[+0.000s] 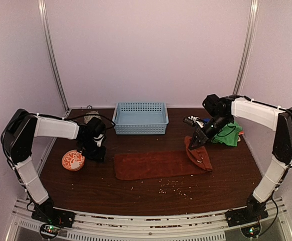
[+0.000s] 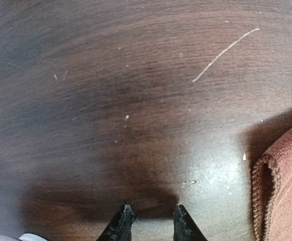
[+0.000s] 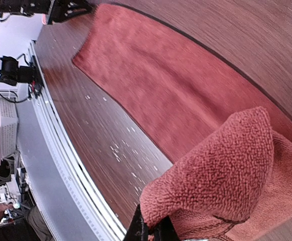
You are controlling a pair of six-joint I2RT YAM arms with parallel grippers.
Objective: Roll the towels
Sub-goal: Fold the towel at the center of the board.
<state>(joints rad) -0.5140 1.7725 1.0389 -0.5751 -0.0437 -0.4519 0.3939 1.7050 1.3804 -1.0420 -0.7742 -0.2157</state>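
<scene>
A rust-red towel (image 1: 153,164) lies flat across the middle of the dark table, its right end lifted and folded back. My right gripper (image 1: 197,144) is shut on that raised end; in the right wrist view the gripper (image 3: 153,232) pinches the fuzzy fold of the rust-red towel (image 3: 221,165). A green towel (image 1: 228,134) lies bunched behind the right arm. My left gripper (image 1: 95,152) stands open just above bare wood to the left of the towel's left end, nothing between its fingertips (image 2: 122,221). The rust-red towel's hem (image 2: 286,186) shows at the right edge of the left wrist view.
A light blue lattice basket (image 1: 140,118) stands at the back centre. A round orange-and-white bowl (image 1: 73,160) sits beside the left gripper. Pale crumbs (image 1: 173,187) are scattered in front of the towel. Small dark and white parts of the camera and its mount sit on the right gripper.
</scene>
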